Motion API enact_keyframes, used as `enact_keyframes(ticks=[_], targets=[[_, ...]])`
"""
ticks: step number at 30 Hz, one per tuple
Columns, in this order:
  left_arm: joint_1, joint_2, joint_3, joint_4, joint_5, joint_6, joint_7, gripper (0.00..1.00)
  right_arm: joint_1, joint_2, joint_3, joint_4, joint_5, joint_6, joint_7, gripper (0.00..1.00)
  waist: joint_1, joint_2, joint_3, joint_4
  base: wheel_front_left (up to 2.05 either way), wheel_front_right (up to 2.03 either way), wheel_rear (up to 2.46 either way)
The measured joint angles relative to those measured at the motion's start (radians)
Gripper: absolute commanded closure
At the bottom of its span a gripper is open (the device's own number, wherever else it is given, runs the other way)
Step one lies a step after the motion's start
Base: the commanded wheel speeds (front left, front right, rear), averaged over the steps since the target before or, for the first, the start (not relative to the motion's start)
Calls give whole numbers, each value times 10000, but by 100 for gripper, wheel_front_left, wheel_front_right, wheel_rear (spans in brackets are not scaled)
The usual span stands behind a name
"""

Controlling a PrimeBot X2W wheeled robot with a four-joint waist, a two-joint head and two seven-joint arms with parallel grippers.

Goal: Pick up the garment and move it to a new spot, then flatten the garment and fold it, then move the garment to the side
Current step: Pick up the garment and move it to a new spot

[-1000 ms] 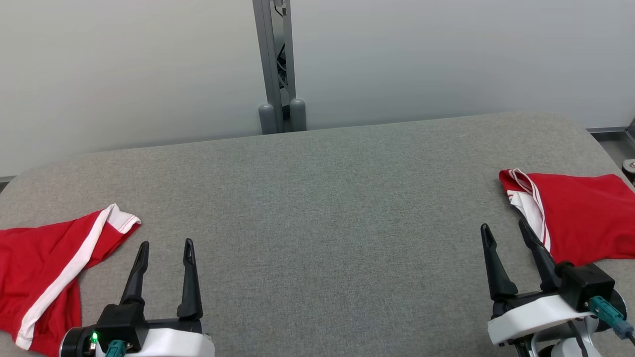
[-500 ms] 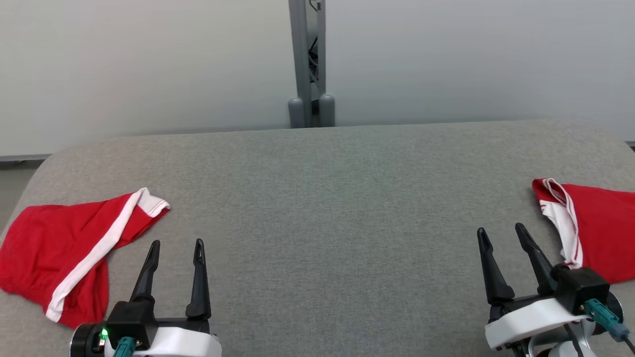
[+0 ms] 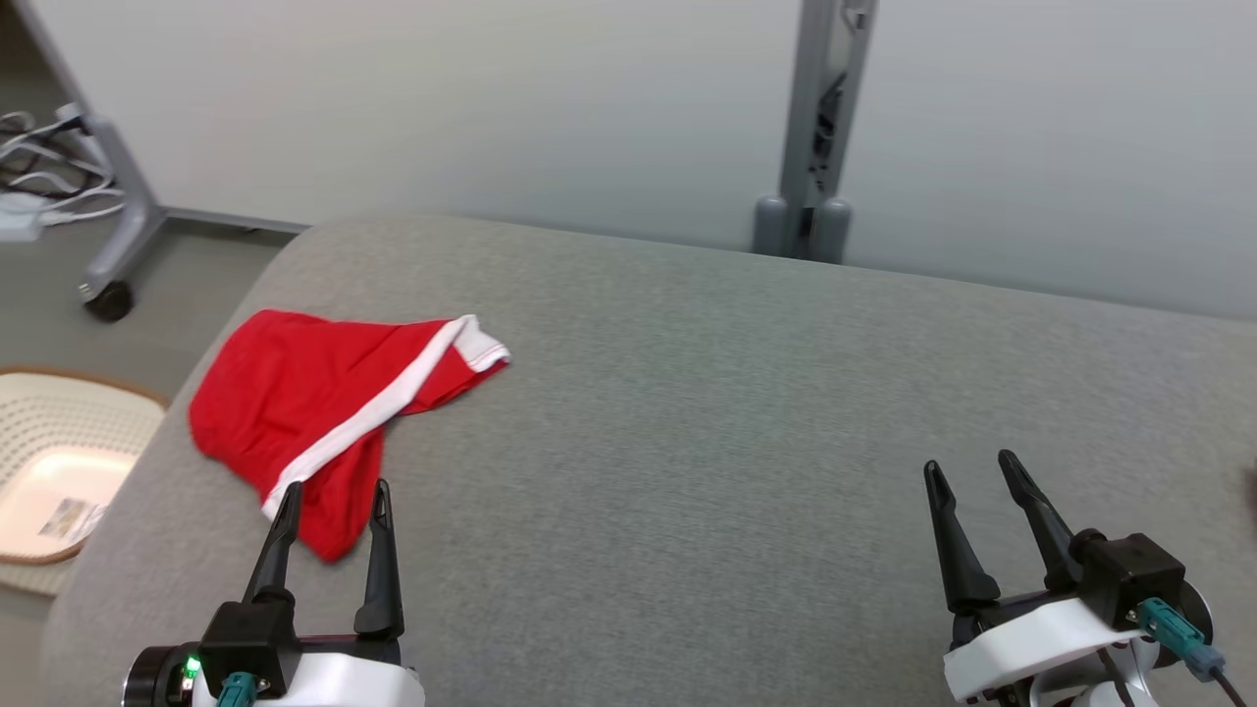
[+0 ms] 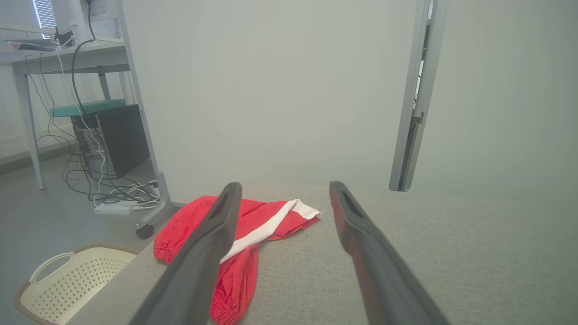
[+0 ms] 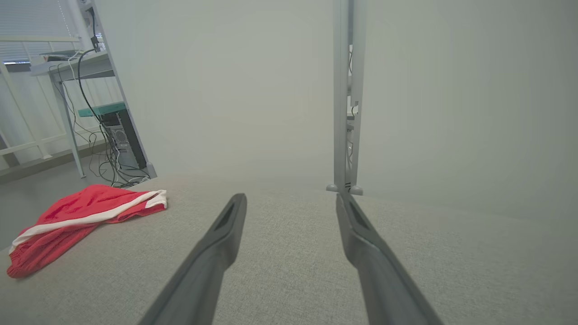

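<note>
Eyeing the red garment (image 3: 314, 393) bunched at the left edge of the counter (image 3: 687, 393), just past the left gripper (image 3: 336, 488), spread wide, empty; right gripper (image 3: 966, 462) spread too. Could snag one layer and drag it overboard.

A plain pale wall (image 3: 491, 98) runs ahead of me, a grey metal post (image 3: 820, 118) against it at one o'clock. The grey cloth-covered table (image 3: 737, 373) spreads before me. At nine o'clock a cream perforated basket (image 3: 98, 417) sits on the grey floor (image 3: 59, 324); at ten o'clock stand a wheeled frame leg (image 3: 123, 211), white cables (image 3: 39, 187), a desk (image 4: 67, 56) and a dark computer tower (image 4: 122, 137) under it
</note>
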Motion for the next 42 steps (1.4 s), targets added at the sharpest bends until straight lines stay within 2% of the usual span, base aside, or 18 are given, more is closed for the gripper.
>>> enact_keyframes(ticks=[5,6,30,35,37,42], targets=[[38,-2,73,12,59,-86,0,0,8,12,132,17,98,0,0,0,0,0,-38,758,0,0,0],[124,2,209,50,127,-171,0,0,22,17,416,79,324,0,0,0,0,0,-173,1919,0,0,0],[164,-2,318,6,125,-171,0,0,21,19,708,111,247,0,0,0,-1,0,-113,1613,0,0,0],[-552,12,911,171,144,-773,-2,0,-55,-15,1047,19,-190,2,0,0,0,0,295,1442,0,0,0],[-1155,188,959,777,192,-1204,0,0,-184,-144,1012,-46,-272,0,0,0,0,0,577,1387,0,0,0],[-3146,855,989,2754,284,-1904,-2,0,-643,-347,1394,-77,-481,2,0,0,0,0,1317,1168,0,0,0]])
